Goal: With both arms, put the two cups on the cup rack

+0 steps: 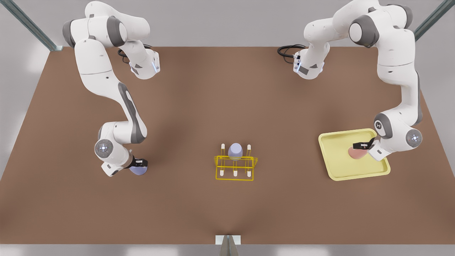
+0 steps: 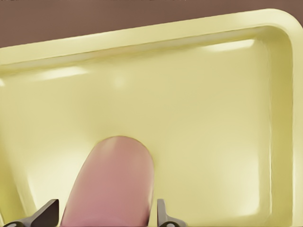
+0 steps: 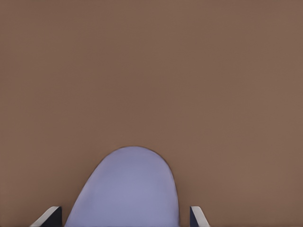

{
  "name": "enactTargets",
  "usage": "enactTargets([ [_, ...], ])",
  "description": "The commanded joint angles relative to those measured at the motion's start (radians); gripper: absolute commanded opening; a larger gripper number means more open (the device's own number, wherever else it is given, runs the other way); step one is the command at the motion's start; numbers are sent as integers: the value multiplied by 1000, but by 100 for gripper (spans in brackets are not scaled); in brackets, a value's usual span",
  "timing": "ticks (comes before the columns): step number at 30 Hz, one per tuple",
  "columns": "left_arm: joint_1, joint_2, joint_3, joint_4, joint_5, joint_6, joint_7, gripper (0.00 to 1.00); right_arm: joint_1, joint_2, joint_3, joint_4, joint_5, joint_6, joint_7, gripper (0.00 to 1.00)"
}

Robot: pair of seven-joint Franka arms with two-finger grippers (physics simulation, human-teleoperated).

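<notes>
The pink cup lies on the pale-yellow tray at the front view's right. My left gripper is shut on the pink cup, a finger pressed close on each side. At the front view's left, the pale lavender cup stands on the brown table. My right gripper is open around this lavender cup, with a narrow gap at each finger. The yellow cup rack stands in the middle of the table.
A greyish-lavender cup sits upside down on a back peg of the rack. The tray's raised rim rings the pink cup. Bare brown table lies between both arms and the rack.
</notes>
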Motion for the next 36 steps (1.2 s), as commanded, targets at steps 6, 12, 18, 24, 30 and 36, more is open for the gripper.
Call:
enactTargets([
  [6,-1,5,0,1,0,60,12,88,0,-7,0,-32,1,54,-3,100],
  [12,-6,22,0,2,0,58,12,88,0,1,2,-32,1,64,-3,100],
  [18,-6,17,0,2,0,43,11,83,-2,-1,2,-28,1,67,-4,82],
  [24,-37,-32,-1,5,0,-67,-95,83,-2,-5,2,-19,2,67,-6,82],
  [30,-66,-31,-11,124,-89,-281,-238,83,-3,-42,60,-7,9,68,-7,81],
  [36,-86,58,-271,433,-110,-370,-692,83,-3,-96,186,10,39,67,-6,81],
])
